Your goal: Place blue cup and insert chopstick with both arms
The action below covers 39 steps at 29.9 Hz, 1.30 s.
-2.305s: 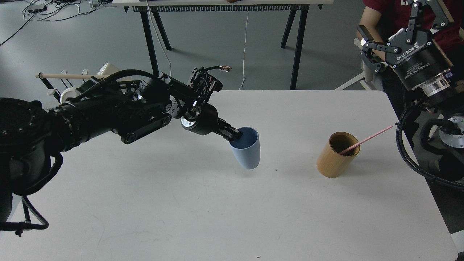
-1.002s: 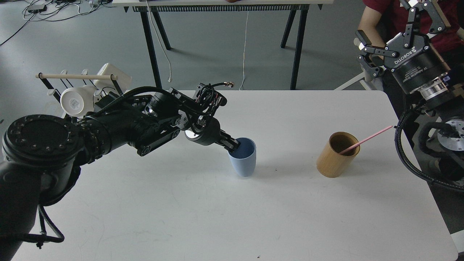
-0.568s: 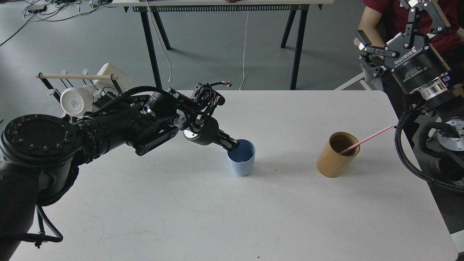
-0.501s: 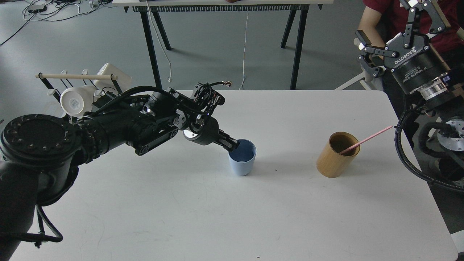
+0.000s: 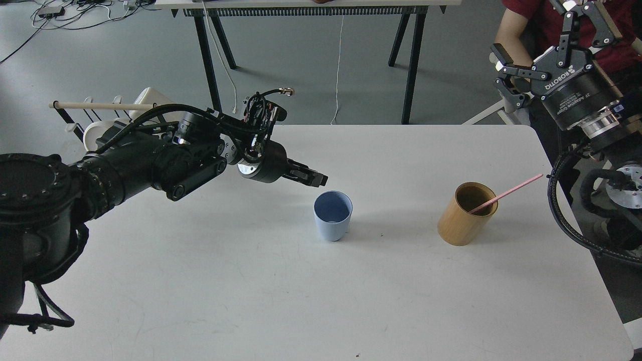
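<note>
The left claw [image 5: 313,178] hangs just above and to the left of the blue cup [image 5: 332,216], clear of its rim and holding nothing. Its fingers are seen from the side and overlap in this view, so how far apart they stand cannot be told. The cup stands upright on the white bench [image 5: 251,281], near the middle, mouth open upward.

The right claw [image 5: 506,75] is raised off the far right edge of the bench, its fingers spread wide and empty. Below it and nearer the middle, the chopstick [image 5: 506,192] leans in a tan bamboo cylinder [image 5: 466,214], its pink upper end sticking out toward the right. Cup and cylinder stand well apart.

The placing looks done; fetching the stick and putting it in the cup seems to remain. The risks lie there. The stick is thin and slanted, so a grip that closes off-centre could let it slip or swing. Pulling it out at an angle could drag on the cylinder's rim and tip the cylinder. The cup is light and tapers to a narrow base, so a push from the stick against its wall, or a brush from the nearby left claw, could knock it over.
</note>
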Each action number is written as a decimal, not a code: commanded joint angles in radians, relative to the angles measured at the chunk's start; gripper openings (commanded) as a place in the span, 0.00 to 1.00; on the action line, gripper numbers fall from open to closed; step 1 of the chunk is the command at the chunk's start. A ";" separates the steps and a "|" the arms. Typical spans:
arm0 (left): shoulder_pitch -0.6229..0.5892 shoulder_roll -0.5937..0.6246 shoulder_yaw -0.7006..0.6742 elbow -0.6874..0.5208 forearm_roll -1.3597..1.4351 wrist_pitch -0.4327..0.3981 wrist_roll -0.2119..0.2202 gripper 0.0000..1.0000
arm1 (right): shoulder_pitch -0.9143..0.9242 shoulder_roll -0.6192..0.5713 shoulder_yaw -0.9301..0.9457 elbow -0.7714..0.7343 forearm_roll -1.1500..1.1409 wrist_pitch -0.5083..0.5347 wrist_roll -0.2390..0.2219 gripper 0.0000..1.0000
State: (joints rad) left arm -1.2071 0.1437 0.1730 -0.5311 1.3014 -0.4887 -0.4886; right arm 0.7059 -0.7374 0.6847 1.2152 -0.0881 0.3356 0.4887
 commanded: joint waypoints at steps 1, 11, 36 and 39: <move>0.032 0.066 -0.108 -0.007 -0.103 0.000 0.000 0.97 | 0.046 -0.020 0.003 0.020 -0.041 -0.088 0.000 0.98; 0.185 0.319 -0.507 -0.225 -0.422 0.000 0.000 0.98 | 0.133 -0.184 -0.019 0.086 -0.460 -0.548 0.000 0.98; 0.472 0.310 -0.945 -0.389 -0.763 0.000 0.000 0.98 | -0.301 -0.372 -0.200 0.234 -0.888 -0.824 0.000 0.92; 0.478 0.309 -0.945 -0.389 -0.763 0.000 0.000 0.98 | -0.341 -0.340 -0.200 0.225 -0.888 -0.824 0.000 0.92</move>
State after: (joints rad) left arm -0.7336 0.4537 -0.7717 -0.9205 0.5384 -0.4886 -0.4886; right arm 0.4041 -1.1063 0.4841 1.4491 -0.9757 -0.4889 0.4888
